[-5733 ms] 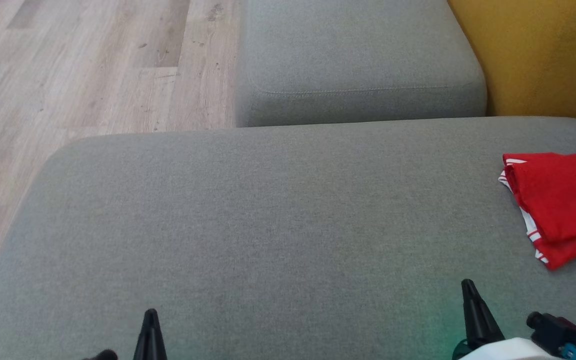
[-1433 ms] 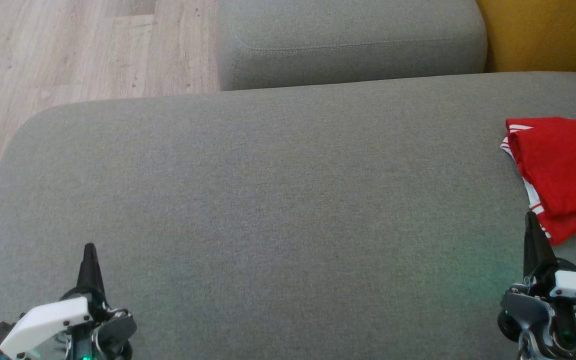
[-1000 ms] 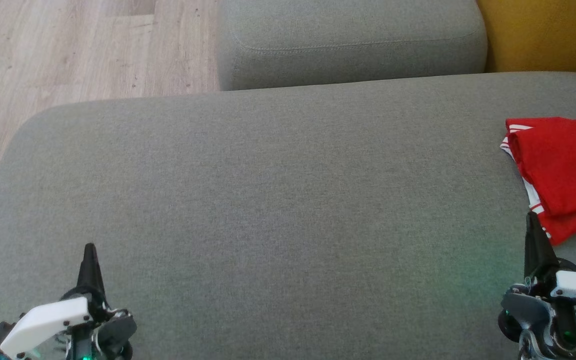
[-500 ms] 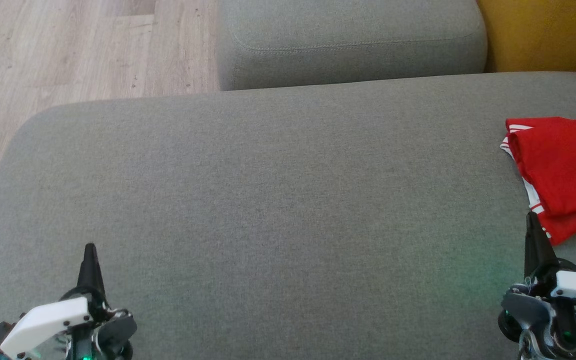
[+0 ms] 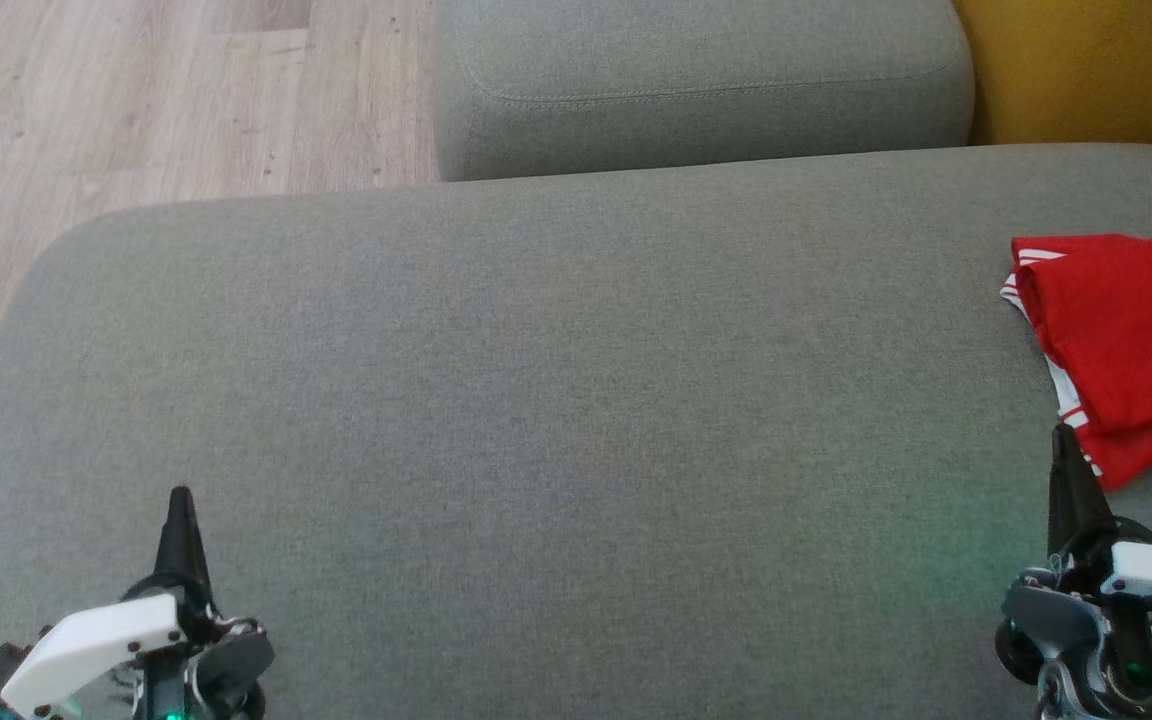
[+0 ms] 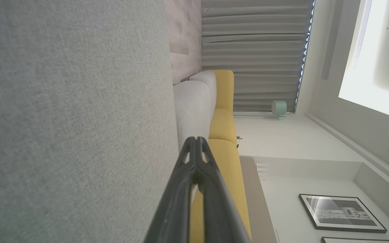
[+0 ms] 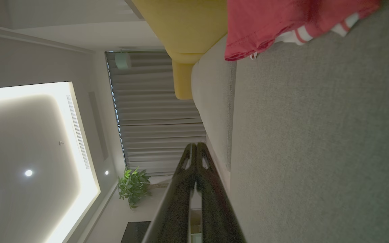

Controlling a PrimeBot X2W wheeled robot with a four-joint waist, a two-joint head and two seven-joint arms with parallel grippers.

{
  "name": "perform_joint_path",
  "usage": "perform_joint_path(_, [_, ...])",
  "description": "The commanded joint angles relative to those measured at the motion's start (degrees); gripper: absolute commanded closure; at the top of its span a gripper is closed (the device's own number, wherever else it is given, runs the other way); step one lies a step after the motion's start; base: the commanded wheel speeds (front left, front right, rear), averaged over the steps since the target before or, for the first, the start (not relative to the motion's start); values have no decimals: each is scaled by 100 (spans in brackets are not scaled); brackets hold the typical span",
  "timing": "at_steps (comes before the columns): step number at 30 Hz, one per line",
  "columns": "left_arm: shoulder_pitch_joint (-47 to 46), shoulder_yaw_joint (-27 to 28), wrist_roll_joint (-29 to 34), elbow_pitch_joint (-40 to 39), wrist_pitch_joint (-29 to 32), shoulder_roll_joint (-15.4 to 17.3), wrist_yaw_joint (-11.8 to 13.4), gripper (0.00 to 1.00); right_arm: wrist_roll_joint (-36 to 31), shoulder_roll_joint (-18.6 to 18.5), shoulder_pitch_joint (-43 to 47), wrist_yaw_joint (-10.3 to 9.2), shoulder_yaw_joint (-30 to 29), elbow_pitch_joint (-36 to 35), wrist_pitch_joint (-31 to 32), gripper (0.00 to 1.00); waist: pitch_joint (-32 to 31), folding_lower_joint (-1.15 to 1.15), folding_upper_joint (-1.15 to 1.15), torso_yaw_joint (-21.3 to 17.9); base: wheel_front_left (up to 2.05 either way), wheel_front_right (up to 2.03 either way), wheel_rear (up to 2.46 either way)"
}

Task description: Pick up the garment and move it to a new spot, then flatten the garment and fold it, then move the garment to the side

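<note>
Since apparently done folding the garment (image 5: 1126,350), parked low with left gripper (image 5: 179,497) and right gripper (image 5: 1062,435) pressed together, empty.

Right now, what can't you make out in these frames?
- red garment: the head view's right edge cuts it off, so its full extent is unknown.
- In the right wrist view, the top edge crops it and it is blurred.
- Its type: it lies folded, so shirt or shorts cannot be told.
- framed print, left wrist view: too small to make out what it shows.
</note>
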Motion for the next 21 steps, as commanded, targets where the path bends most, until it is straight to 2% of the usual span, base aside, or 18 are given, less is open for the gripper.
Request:
perform_joint_path(1, [-282, 210, 51, -156, 38, 38, -37, 100, -17, -29, -312, 41, 113, -214, 39, 100, 0, 0, 0, 0, 0, 0, 0])
perform_joint_path(21, [-283, 228, 66, -156, 53, 25, -37, 100, -26, -22, -313, 41, 103, -213, 47, 100, 0, 0, 0, 0, 0, 0, 0])
